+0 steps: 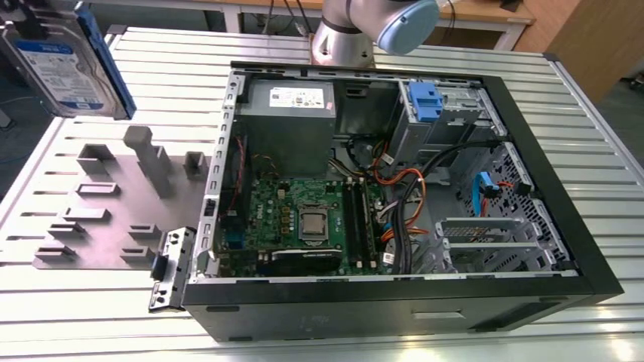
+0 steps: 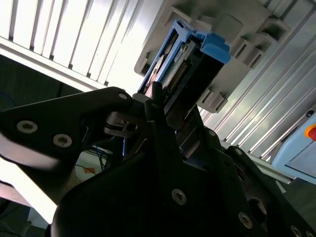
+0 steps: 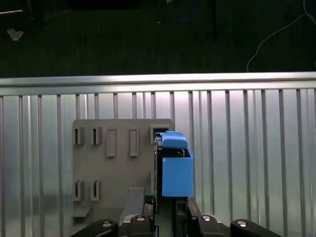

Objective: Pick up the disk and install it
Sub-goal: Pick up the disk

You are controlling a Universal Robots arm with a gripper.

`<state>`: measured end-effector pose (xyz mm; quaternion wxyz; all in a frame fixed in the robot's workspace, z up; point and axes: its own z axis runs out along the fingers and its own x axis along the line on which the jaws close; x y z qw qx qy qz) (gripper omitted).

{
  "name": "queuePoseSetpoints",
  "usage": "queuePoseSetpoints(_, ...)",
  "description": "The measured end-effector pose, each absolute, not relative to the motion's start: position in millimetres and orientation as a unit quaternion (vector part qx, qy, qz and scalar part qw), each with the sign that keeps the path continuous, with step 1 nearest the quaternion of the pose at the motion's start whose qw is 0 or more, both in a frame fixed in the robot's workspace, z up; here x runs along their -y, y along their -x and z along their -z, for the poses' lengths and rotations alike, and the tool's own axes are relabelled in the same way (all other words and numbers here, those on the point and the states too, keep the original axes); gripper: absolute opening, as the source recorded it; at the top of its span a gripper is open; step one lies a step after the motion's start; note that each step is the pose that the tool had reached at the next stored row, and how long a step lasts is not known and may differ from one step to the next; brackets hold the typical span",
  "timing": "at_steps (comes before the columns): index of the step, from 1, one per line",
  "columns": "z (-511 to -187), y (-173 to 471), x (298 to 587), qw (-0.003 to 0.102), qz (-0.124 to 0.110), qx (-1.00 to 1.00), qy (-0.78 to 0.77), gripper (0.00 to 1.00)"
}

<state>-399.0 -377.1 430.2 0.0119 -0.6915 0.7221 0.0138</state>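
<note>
Exterior view: the disk [image 1: 65, 64], upright, cut off at the upper corner on the exterior view's left, hangs above the grey fixture plate [image 1: 111, 226], well apart from the open computer case [image 1: 403, 188]. Second wrist view: the gripper [image 2: 173, 111] hides the disk's lower part. First wrist view: jaws clenched on the disk, bare slatted table [image 3: 247, 148] alongside.

Even, bright light, with white glare on the slatted table [image 2: 49, 29] in the second wrist view.
</note>
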Motion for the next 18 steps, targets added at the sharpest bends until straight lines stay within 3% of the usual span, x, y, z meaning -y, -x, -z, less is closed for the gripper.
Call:
queuePoseSetpoints(9,-464.6,399.0,377.1,0.012,-0.014,-0.722,0.692,0.35)
queuePoseSetpoints(18,-477.5,399.0,377.1,0.012,-0.014,-0.722,0.692,0.35)
